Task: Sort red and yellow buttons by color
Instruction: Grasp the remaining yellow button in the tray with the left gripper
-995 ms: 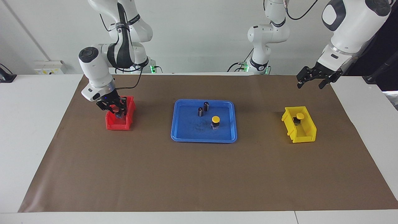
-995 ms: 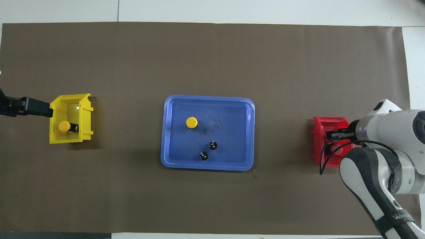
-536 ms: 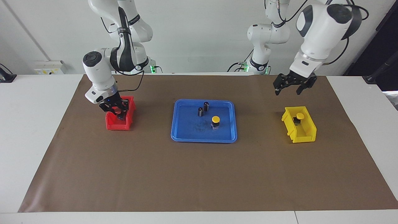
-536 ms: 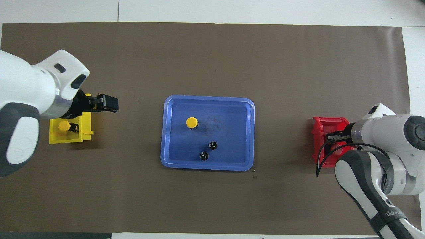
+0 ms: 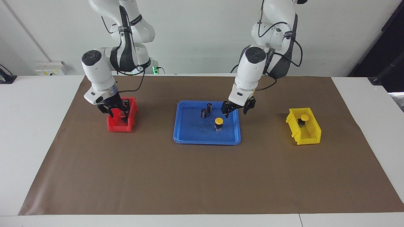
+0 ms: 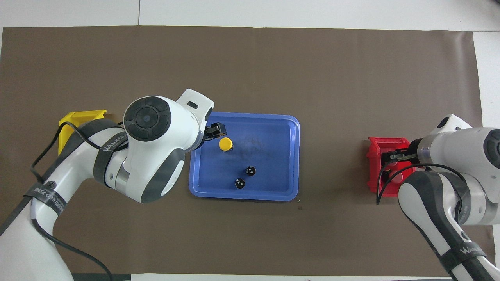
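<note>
Yellow button (image 5: pixel 218 121): one item, upright in the blue tray (image 5: pixel 183 134), toward the left arm's end of it, apart from both dark cylinders. Last piece outstanding, by the look of the bins.

Second yellow button (image 5: pixel 304 118): in the yellow bin (image 5: pixel 312 137), at the left arm's end of the table. Filed.

Red buttons: at least one red cap (image 6: pixel 394 174) shows in the red bin (image 5: pixel 118 127), at the right arm's end of the table; the gripper hides the rest, so the count cannot be confirmed.

Dark cylinders (image 5: pixel 206 110): two, capless, standing in the tray nearer to the robots than the yellow button. Not for sorting.

Left gripper (image 5: pixel 238 109): over the tray's edge toward the left arm's end, just beside the yellow button and above it. Fingers spread, nothing between them.

Right gripper (image 5: pixel 116 111): low over the red bin, fingertips at or inside its rim. Fingers look parted and empty.

Step in hand: approach for the pick of the tray's yellow button.

Next move, as judged: centre the left gripper over the cap, descend so the fingers straddle the body, close, lift, then carry to the yellow bin. The cylinders stand close enough that the descent wants care not to knock them.
</note>
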Motion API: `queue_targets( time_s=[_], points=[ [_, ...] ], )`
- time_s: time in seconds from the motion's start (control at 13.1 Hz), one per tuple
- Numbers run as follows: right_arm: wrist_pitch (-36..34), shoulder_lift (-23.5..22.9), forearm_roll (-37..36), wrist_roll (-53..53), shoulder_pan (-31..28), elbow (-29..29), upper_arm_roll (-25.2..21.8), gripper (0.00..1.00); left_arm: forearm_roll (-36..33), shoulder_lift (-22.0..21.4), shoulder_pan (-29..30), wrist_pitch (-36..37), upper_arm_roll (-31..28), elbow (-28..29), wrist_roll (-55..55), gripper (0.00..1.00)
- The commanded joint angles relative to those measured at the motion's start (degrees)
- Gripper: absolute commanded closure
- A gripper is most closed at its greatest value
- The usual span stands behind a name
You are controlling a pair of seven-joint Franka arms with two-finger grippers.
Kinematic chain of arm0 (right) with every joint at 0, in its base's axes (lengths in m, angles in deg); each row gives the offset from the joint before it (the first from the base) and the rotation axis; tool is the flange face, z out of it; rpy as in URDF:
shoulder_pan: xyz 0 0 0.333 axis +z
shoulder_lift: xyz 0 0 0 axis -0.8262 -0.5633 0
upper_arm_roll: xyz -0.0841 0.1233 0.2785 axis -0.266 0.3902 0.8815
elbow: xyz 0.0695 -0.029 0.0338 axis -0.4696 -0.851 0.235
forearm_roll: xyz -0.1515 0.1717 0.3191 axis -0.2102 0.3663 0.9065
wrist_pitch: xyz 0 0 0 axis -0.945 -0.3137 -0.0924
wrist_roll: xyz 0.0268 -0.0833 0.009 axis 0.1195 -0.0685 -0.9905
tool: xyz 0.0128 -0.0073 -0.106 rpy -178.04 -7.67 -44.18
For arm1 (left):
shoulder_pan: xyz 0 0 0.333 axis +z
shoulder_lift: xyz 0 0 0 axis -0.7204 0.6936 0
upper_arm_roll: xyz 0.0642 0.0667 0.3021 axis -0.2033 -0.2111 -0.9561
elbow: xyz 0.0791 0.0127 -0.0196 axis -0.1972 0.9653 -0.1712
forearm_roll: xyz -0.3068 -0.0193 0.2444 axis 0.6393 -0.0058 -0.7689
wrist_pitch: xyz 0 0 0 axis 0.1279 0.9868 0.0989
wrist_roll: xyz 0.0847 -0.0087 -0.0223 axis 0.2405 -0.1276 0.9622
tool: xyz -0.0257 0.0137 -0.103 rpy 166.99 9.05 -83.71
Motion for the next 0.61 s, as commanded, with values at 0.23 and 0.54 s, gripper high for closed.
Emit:
queue_targets(
  time_s=[0.23, 0.54],
  points=[
    [-16.79, 1.47, 0.33, -1.25, -0.50, 13.44, 0.81, 0.02, -0.61, 2.21, -3.71, -3.43, -0.93, 0.55, 4.52, 0.00],
    [-35.59, 1.04, 0.42, 1.81, -1.12, 29.61, 0.72, 0.00, -1.13, 5.28, -5.64, -5.72, -1.10, 0.11, 7.15, 0.02]
  ],
)
